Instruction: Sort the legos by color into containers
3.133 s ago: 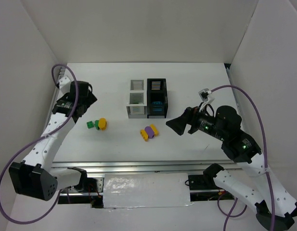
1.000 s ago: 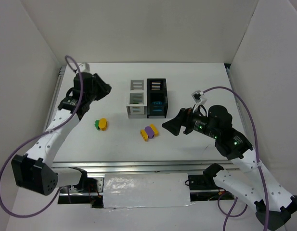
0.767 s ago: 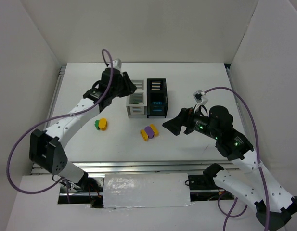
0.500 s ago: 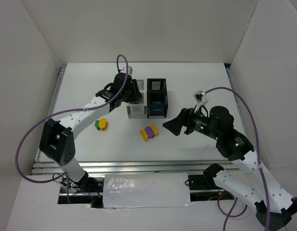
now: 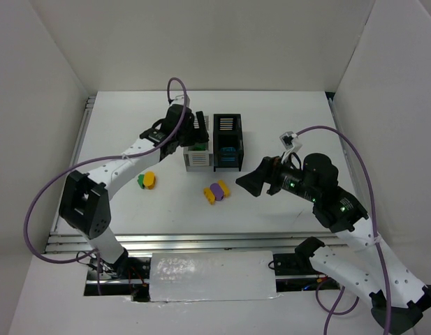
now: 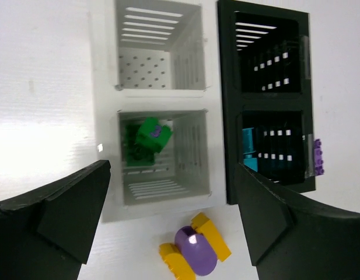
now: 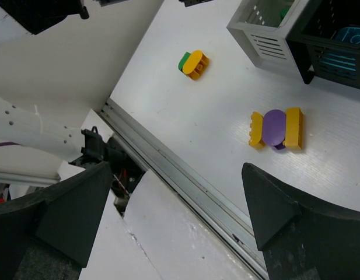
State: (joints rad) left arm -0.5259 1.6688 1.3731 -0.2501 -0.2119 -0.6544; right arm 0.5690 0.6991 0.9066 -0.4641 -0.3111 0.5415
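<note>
The four joined bins [image 5: 200,162] stand at mid table, two white on the left and two black [image 5: 228,124] on the right. My left gripper [image 5: 198,132] hangs over the white bins, open and empty [image 6: 172,175]. Below it the near white bin [image 6: 109,210] holds green legos [image 6: 146,140]. The near black bin holds a cyan brick [image 6: 250,149], and a purple brick [image 6: 317,157] sits by its right rim. A yellow and purple cluster [image 5: 216,191] lies in front of the bins. A yellow and green pair [image 5: 146,181] lies to the left. My right gripper [image 5: 246,183] is open and empty, right of the cluster [image 7: 276,128].
The far white bin [image 6: 156,52] and far black bin [image 6: 267,52] look empty. A metal rail [image 5: 201,241] runs along the table's near edge. White walls stand on the left, back and right.
My left arm has swung from the table's left side to above the white bins. One green brick is gone from beside the yellow one. My right gripper has shifted slightly left.
</note>
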